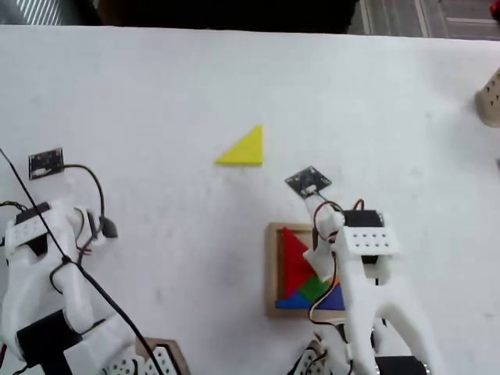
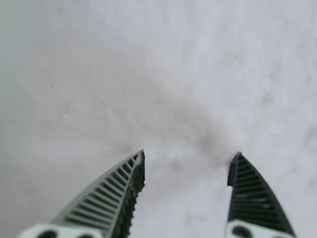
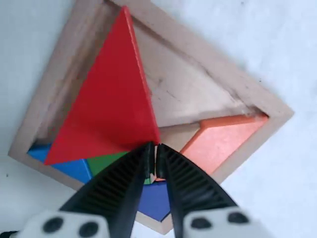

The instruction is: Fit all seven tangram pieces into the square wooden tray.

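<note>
The square wooden tray [image 1: 269, 266] lies near the table's front, right of centre. It holds a large red triangle [image 3: 109, 104], an orange piece [image 3: 218, 141], a green piece [image 3: 111, 161] and blue pieces [image 3: 153, 198]; bare wood shows in one corner region [image 3: 188, 94]. My right gripper [image 3: 156, 151] hangs shut just over the tray's middle, its tips at the red triangle's corner. A yellow triangle [image 1: 244, 148] lies alone on the white table, farther back and left of the tray. My left gripper [image 2: 188, 156] is open over bare table, with nothing between its fingers.
Two small black boards on cables lie at the left [image 1: 47, 162] and just behind the tray [image 1: 308, 181]. A perforated wooden object [image 1: 491, 98] stands at the right edge. Another wooden frame [image 1: 168, 355] sits by the left arm's base [image 1: 39, 258].
</note>
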Controlling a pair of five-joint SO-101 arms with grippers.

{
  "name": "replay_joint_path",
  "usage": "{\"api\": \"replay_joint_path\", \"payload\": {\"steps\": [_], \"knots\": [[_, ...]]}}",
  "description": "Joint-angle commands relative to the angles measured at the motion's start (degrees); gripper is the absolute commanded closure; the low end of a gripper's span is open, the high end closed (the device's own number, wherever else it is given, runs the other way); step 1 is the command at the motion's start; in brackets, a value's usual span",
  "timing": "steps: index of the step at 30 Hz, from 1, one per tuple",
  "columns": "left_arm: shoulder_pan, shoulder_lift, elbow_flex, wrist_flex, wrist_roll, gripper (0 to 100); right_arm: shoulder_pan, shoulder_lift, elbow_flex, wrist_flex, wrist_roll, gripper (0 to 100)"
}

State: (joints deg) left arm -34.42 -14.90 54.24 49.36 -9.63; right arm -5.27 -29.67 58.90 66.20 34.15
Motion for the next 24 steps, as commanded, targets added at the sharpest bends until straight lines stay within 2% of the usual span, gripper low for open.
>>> {"api": "replay_joint_path", "payload": {"steps": [1,9,16,24], "knots": [[-0.2,-2.4,-0.4,-0.3,-0.8,73,-4.4,-0.2,0.3,0.7,-2.5,98.1],[-0.2,-2.4,-0.4,-0.3,-0.8,73,-4.1,-0.4,0.1,0.7,-2.5,98.1],[-0.2,-2.4,-0.5,-0.3,-0.8,73,2.7,-0.4,-2.6,0.4,-2.5,98.1],[-0.2,-2.5,-0.4,0.1,-0.8,73,3.8,0.1,-3.4,-6.8,-2.6,98.1]]}}
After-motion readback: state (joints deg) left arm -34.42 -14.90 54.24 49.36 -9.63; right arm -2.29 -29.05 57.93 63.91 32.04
